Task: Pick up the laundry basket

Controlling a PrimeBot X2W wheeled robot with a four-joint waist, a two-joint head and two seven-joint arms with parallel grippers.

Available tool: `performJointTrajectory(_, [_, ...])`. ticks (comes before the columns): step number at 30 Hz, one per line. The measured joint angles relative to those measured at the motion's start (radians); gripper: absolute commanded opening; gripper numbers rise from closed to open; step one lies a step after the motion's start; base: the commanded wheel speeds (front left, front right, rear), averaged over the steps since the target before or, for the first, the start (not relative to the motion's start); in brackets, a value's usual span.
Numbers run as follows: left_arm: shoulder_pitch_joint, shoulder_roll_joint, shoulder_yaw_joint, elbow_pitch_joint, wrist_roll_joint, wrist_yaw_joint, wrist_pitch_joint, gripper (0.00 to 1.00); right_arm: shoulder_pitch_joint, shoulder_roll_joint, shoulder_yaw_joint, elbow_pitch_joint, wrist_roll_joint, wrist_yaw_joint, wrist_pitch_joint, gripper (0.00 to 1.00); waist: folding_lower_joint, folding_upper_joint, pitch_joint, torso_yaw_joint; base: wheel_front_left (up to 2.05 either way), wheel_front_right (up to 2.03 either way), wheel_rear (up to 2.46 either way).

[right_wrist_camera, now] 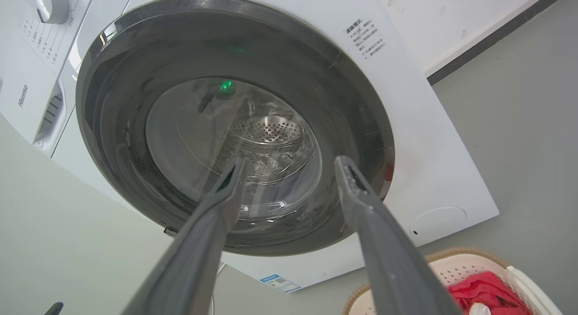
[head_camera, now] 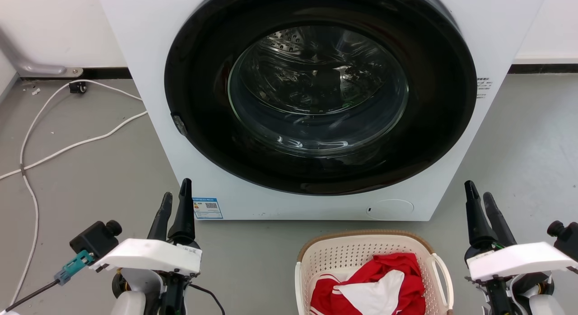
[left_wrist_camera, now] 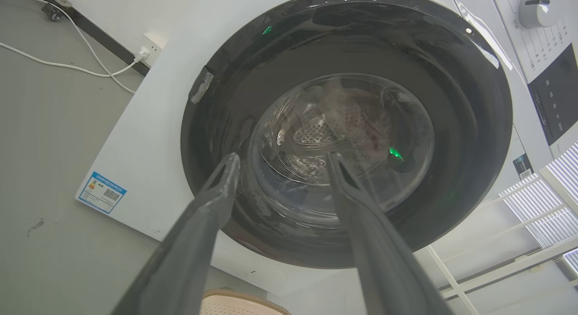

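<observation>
While the laundry basket [head_camera: 356,254] sits on the smooth grey floor [head_camera: 90,193] just near of the washing machine [head_camera: 316,206], towards that machine's right side, neither gripper touches it. The basket is a rounded rectangle of cream-white plastic, its walls pierced with rows of small holes, its rim [head_camera: 361,233] brown with a woven look, and a white loop handle [head_camera: 445,274] curves off its right side. Inside lies a crumpled red and white garment [head_camera: 375,288]. The left gripper [head_camera: 176,190] hangs well to the basket's left, its two long, dark, tapering fingers apart; the right gripper [head_camera: 478,190] stands near the handle but apart from it, fingers likewise spread. The washing machine is a boxy white cabinet with a glossy black round door [head_camera: 203,80], a bulging clear glass porthole [head_camera: 318,89] and a perforated metal drum [head_camera: 289,39] behind it. A blue label [head_camera: 207,208] is stuck low on its front, and a thin white cable [head_camera: 67,148] trails across the floor at far left.
</observation>
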Motion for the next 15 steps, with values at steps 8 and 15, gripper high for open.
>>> performJointTrajectory(8, [-0.014, 0.000, -0.020, 0.013, 0.125, 0.014, -0.024, 1.00, 0.000, 0.002, 0.007, 0.006, -0.159, 0.000, -0.025, 1.00, 0.0000, 0.0000, 0.000, 0.005, 0.00, 0.00, 0.00])
performJointTrajectory(15, [-0.017, 0.000, -0.034, 0.022, 0.224, 0.024, -0.044, 1.00, 0.000, 0.002, 0.009, 0.025, -0.274, 0.000, -0.044, 1.00, 0.0000, 0.0000, -0.001, 0.008, 0.00, 0.00, 0.00])
